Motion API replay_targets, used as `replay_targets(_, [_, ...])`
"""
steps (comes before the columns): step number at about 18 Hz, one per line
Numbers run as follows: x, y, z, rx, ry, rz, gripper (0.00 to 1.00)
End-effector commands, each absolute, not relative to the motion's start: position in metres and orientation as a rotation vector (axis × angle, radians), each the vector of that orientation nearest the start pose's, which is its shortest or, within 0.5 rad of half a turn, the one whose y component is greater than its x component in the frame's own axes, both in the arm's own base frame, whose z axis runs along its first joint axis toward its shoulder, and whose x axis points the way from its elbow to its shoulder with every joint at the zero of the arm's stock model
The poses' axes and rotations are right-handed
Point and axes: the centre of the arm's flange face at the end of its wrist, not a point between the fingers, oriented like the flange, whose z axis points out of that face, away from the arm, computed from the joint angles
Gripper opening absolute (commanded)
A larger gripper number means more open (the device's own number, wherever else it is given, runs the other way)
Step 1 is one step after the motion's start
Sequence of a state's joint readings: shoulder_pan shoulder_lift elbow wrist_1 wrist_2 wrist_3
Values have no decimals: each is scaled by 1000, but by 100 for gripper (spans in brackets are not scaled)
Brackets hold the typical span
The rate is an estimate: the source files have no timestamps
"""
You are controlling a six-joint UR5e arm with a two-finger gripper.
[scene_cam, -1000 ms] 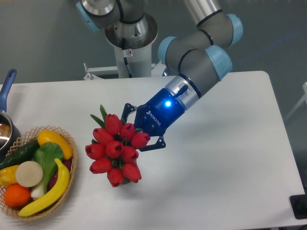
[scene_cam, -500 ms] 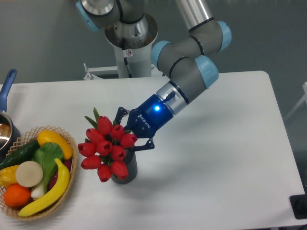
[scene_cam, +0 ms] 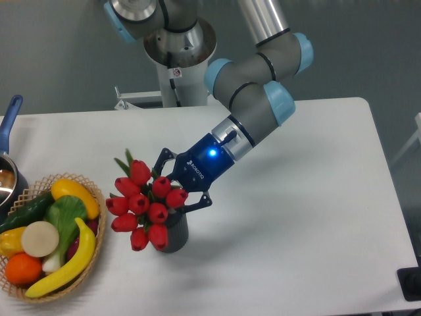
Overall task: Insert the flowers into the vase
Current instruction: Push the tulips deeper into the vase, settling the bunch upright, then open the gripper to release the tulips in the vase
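The flowers (scene_cam: 141, 203), a bunch of red tulip buds with green leaves, lean to the left over the vase (scene_cam: 173, 235). The vase is a small dark grey ribbed cylinder standing on the white table, and only its right side and base show below the buds. My gripper (scene_cam: 173, 187) reaches in from the upper right, blue light on, and is shut on the flowers' stems just behind the buds. The stems and the vase's mouth are hidden by the buds and my fingers, so I cannot tell whether the stems are inside the vase.
A wicker basket (scene_cam: 36, 181) of fruit and vegetables sits at the front left. A metal pot with a blue handle (scene_cam: 10, 112) is at the left edge. The robot's base (scene_cam: 177, 59) stands behind the table. A black object (scene_cam: 411, 283) sits at the front right corner.
My gripper has carried the flowers left and slightly down. The vase, hidden under the buds a second ago, now shows below and right of the bunch.
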State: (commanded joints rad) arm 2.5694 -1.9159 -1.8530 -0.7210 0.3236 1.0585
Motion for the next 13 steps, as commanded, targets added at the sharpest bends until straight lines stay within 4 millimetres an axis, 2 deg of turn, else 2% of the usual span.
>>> replay_targets(3, [-351,494,308,-1972,195,-515,68])
replay_targets(7, [-350,492,304,-1982,186,-520,86])
replay_targets(8, [-348,490,301,-1987,181,-525,95])
replay_targets(9, [-345,488,298,-1989,177,-531,99])
replay_targets(13, [-346,480,290,-1995,153,-539,100])
